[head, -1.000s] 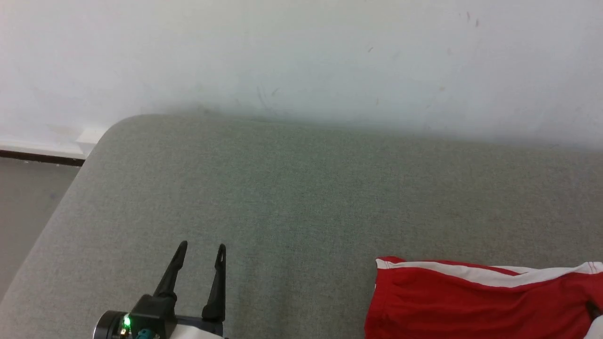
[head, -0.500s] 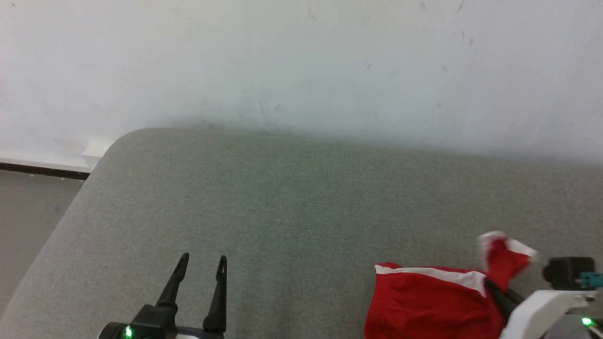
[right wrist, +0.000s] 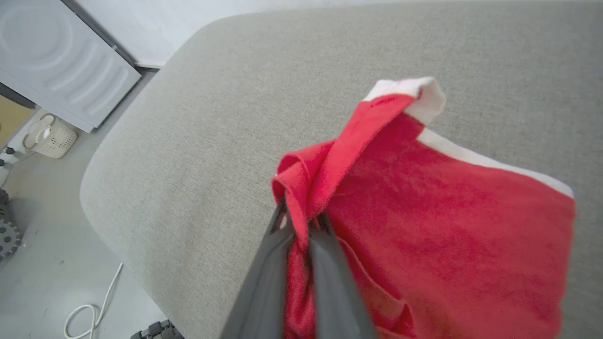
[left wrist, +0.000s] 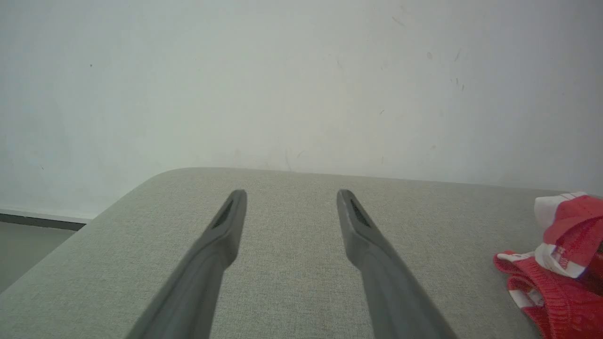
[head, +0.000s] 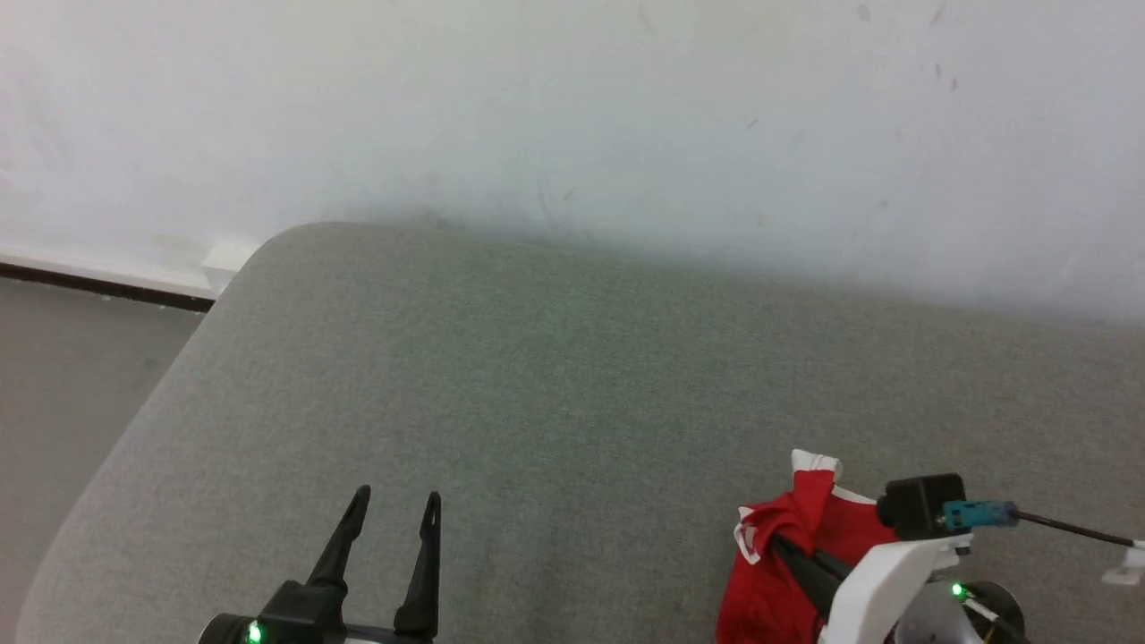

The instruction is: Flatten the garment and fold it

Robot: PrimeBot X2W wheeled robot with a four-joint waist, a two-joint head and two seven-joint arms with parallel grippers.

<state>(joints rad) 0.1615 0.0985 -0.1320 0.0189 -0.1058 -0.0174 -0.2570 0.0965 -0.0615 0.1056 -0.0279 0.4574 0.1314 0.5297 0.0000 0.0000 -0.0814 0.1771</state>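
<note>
The right gripper (right wrist: 301,217) is clamped on a bunched fold of the garment (right wrist: 447,226): its two dark fingers stand nearly together, with a strip of red cloth pinched between them. From the pinch the fabric rises over the fingertips in a loose hump, and a white-banded corner sticks up beyond it. The rest of the red cloth hangs and spreads to the right in the right wrist view, its white-trimmed edge lying against the grey bench (right wrist: 198,141). In the head view the right gripper (head: 780,544) points up and to the left out of a white forearm (head: 881,572), and the garment (head: 760,599) is gathered into a small crumpled heap around it. The heap sits in the right part of the bench (head: 572,376), well apart from the rounded far-left corner. No print can be read on the cloth.

The left gripper (head: 398,494) hangs over the left part of the bench with its fingers spread apart and nothing between them. The left wrist view shows the left gripper (left wrist: 292,194) aimed across bare grey fabric (left wrist: 292,282) toward the far edge. The garment (left wrist: 572,221) is off to its right, not touching it, with a red and white fold lifted above a ribbed red hem.

The far edge of the bench meets a pale wall (head: 572,107). Left of the rounded corner lies grey floor (head: 80,358). Beyond that corner the right wrist view shows a white ridged panel (right wrist: 52,61), a small pale basket (right wrist: 49,136) and a white cable (right wrist: 89,315) on the floor.
</note>
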